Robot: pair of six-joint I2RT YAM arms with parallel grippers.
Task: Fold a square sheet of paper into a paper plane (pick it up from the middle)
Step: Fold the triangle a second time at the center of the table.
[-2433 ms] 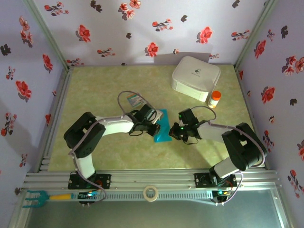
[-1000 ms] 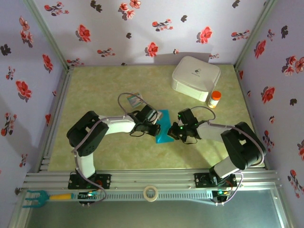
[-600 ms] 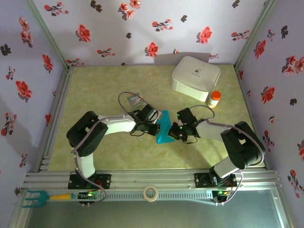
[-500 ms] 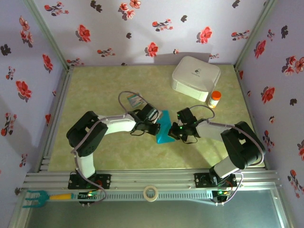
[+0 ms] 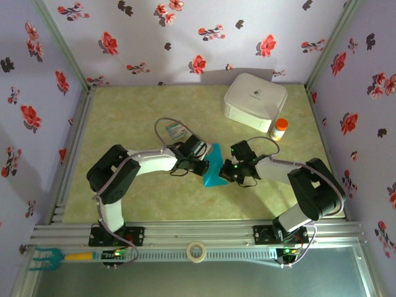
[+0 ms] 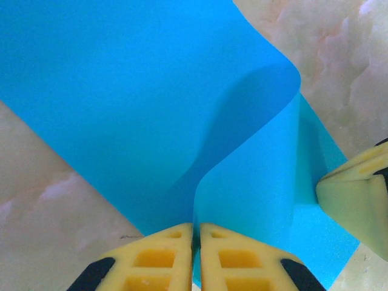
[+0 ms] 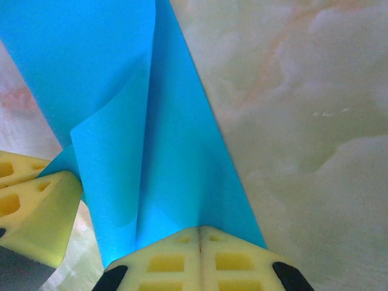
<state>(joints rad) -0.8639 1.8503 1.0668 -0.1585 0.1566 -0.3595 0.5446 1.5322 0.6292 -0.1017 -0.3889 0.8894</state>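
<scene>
Pinching opposite edges of the square sheet of paper, left fingers and right fingers are clamped on it. Sheet bows between them, probably to seat a lengthwise crease.

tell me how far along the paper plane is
Early on. Done: the square sheet of paper is grasped, and one flap curls over the rest. In hand: the left gripper and right gripper are each shut on an edge of it, shaping a fold. Left: the curl is soft, not pressed to a crease, and no slim dart shape shows yet.
</scene>
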